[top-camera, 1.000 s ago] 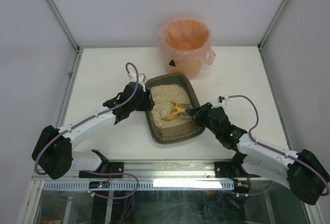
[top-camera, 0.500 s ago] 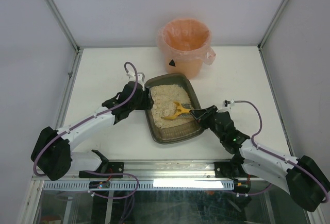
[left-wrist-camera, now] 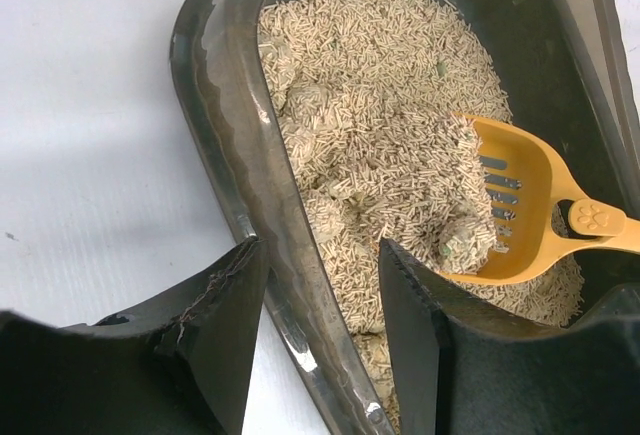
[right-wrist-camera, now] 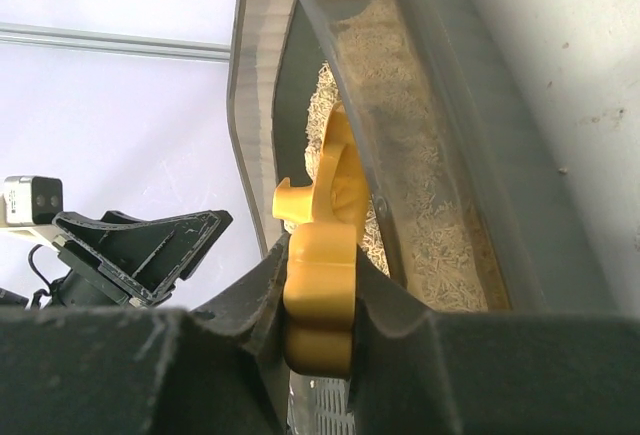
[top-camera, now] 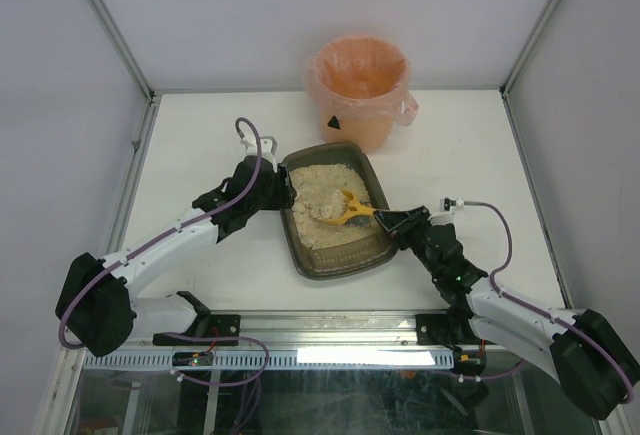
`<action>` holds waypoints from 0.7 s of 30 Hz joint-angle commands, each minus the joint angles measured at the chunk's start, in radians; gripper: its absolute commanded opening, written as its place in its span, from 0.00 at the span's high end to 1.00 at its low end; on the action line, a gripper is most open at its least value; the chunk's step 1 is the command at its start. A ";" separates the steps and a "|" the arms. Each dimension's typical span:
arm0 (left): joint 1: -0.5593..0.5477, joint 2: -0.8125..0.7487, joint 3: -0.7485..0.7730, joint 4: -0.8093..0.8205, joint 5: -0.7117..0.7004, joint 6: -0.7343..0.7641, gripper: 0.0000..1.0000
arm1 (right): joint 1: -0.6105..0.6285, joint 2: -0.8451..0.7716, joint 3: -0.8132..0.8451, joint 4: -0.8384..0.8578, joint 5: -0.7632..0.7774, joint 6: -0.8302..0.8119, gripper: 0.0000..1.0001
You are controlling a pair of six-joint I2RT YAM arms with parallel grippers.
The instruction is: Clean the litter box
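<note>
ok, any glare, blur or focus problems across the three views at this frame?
Top external: even light, sharp, soft shadows only; one bright strip of glare on the front rail. Left wrist: litter box and scoop crisp, with a shiny highlight along the rim. Right wrist: the view is tilted, the close scoop handle looks slightly soft, and the litter beyond it is sharper.
</note>
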 commanded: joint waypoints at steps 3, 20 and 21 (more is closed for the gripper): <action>-0.004 -0.064 0.056 -0.001 -0.054 0.009 0.50 | -0.033 -0.034 -0.023 0.219 -0.047 0.012 1.00; -0.004 -0.094 0.057 0.000 -0.095 -0.003 0.50 | -0.156 -0.021 -0.059 0.424 -0.229 0.079 1.00; -0.005 -0.094 0.060 0.000 -0.096 -0.001 0.50 | -0.167 -0.026 -0.067 0.424 -0.229 0.090 1.00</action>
